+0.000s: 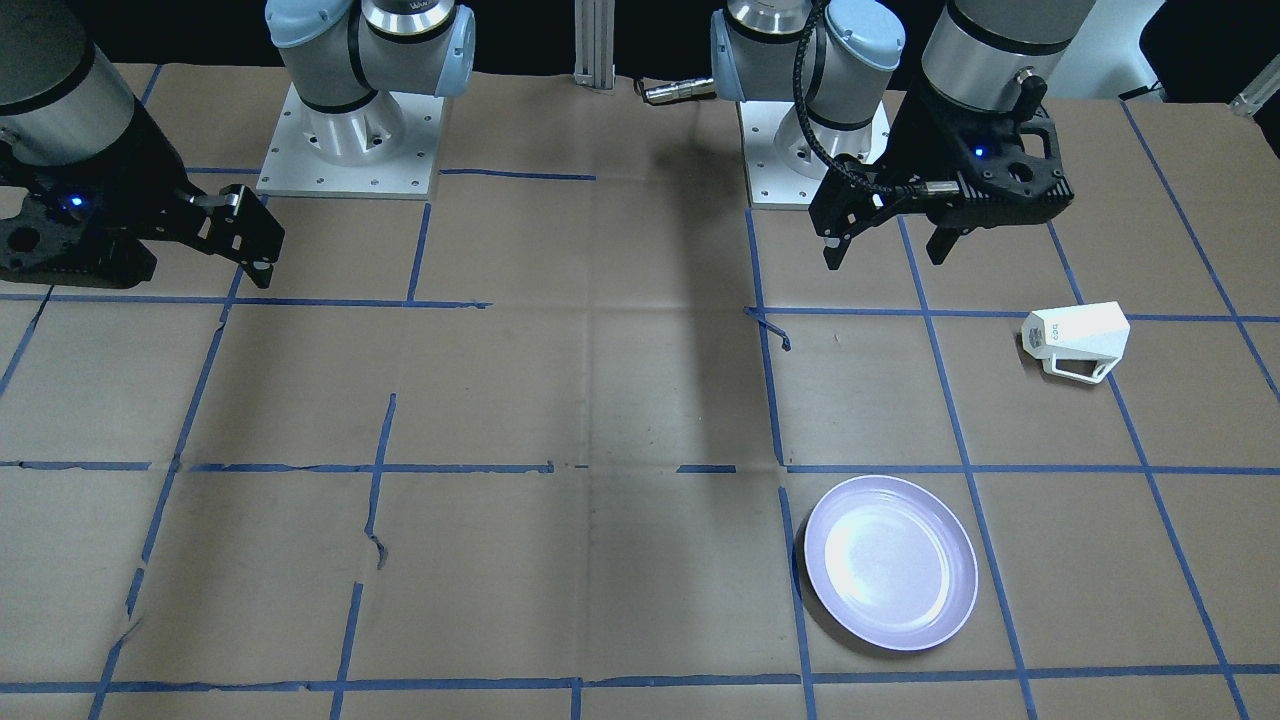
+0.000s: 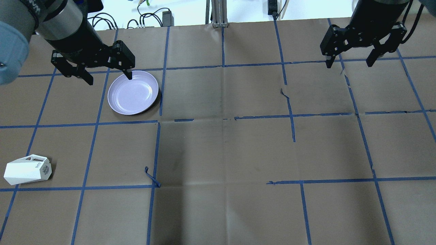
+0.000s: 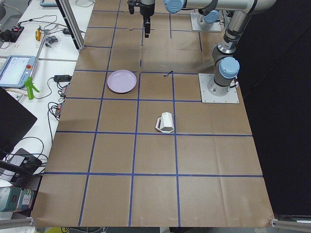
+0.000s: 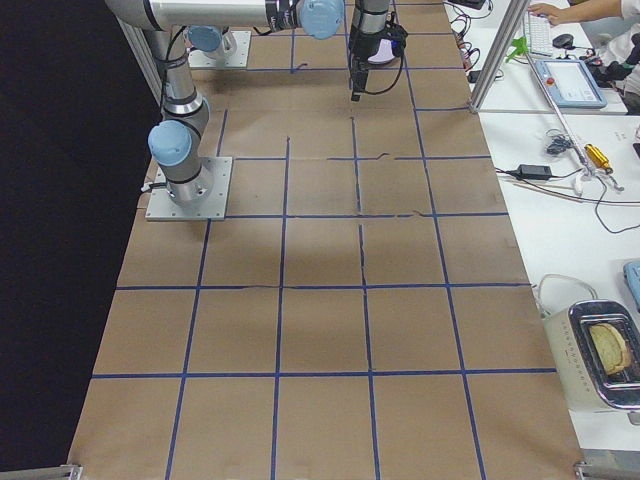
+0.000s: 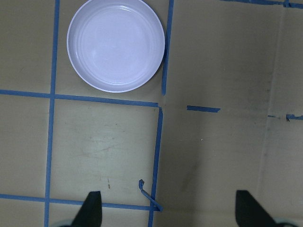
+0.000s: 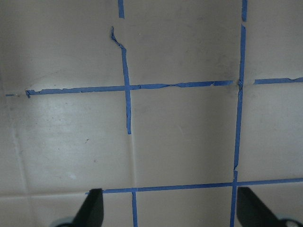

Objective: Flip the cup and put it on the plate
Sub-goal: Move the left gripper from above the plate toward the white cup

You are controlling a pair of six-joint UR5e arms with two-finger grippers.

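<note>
The white faceted cup [image 2: 27, 169] lies on its side on the brown paper at the near left. Its narrow base with the dark mark points right and its handle points away from the robot. It also shows in the front view [image 1: 1075, 340] and the left side view [image 3: 165, 122]. The lavender plate [image 2: 133, 92] sits empty farther out, and also shows in the front view [image 1: 890, 562] and the left wrist view [image 5: 116, 45]. My left gripper [image 2: 109, 79] hangs open and empty, well above the table, apart from the cup. My right gripper [image 2: 348, 64] hangs open and empty at the far right.
Blue tape lines grid the paper-covered table. A loose curl of tape [image 2: 151, 178] sticks up near the middle left. The two arm bases [image 1: 350, 130] [image 1: 810, 150] stand at the robot's edge. Benches with cables and devices [image 3: 19, 68] flank the far side.
</note>
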